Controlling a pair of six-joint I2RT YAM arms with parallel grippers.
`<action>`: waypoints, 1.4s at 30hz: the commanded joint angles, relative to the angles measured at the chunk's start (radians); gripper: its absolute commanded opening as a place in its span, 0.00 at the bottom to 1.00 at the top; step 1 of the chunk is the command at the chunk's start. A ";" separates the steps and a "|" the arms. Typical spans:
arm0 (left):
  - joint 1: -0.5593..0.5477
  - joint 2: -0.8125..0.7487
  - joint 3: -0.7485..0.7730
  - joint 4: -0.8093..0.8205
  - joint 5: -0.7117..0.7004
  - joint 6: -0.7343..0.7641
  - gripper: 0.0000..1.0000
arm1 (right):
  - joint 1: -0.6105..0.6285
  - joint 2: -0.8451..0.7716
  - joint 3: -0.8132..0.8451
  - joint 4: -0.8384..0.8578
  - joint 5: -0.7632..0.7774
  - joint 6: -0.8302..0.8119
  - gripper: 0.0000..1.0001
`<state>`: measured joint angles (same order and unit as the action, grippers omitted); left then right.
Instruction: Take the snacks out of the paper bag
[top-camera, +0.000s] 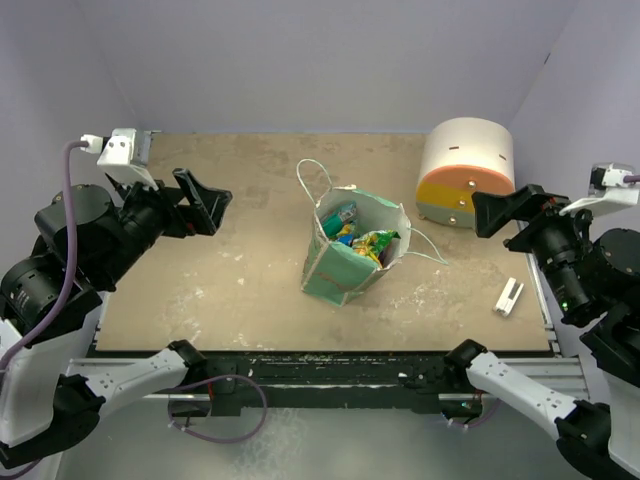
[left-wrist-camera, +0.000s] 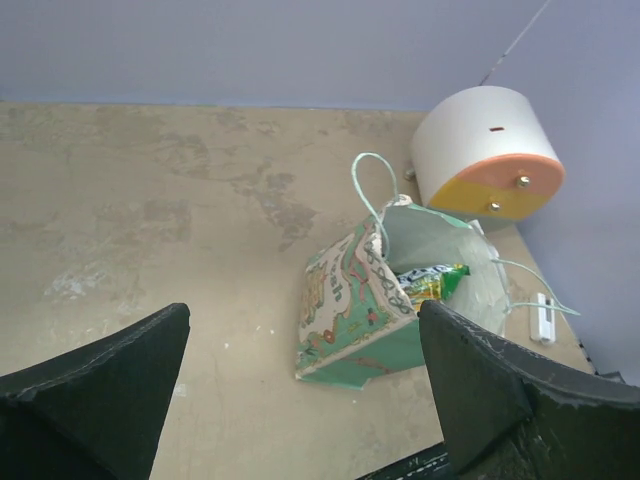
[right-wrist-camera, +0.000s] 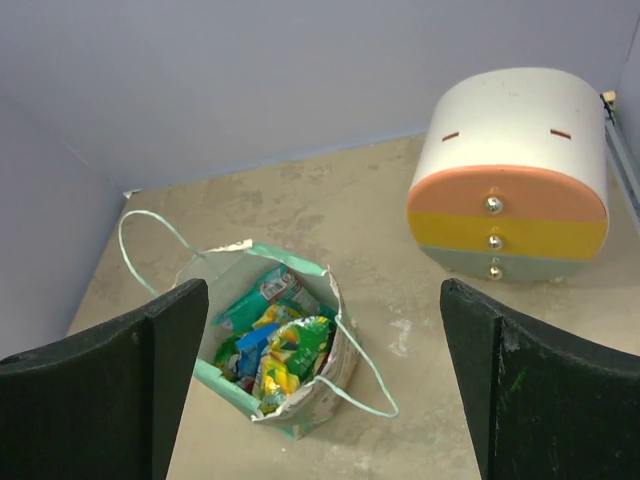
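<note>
The mint-green paper bag stands tilted mid-table with its mouth open toward the right. Several shiny snacks, yellow-green, blue and teal, lie inside it. The bag shows its patterned side in the left wrist view and its open mouth in the right wrist view, with the snacks inside. My left gripper is open and empty, held above the table left of the bag. My right gripper is open and empty, right of the bag.
A cream-orange-yellow cylinder lies at the back right, also in the left wrist view and right wrist view. A small white block lies near the right edge. The bag's string handles stick up and out from its rim.
</note>
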<state>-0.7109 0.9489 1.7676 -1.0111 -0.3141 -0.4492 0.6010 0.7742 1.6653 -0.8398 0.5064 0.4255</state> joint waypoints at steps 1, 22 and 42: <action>0.058 -0.009 -0.025 0.021 0.011 -0.011 0.99 | -0.007 0.048 0.017 -0.057 0.056 0.054 1.00; 0.321 0.100 -0.262 0.255 0.202 -0.108 0.99 | -0.033 0.247 -0.163 0.154 -0.071 0.061 1.00; 0.260 0.559 -0.141 0.467 0.588 -0.168 0.99 | -0.075 0.546 -0.063 0.205 -0.106 -0.065 1.00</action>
<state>-0.4015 1.4502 1.5211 -0.6216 0.1715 -0.5930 0.5594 1.3281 1.5433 -0.6842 0.4255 0.3912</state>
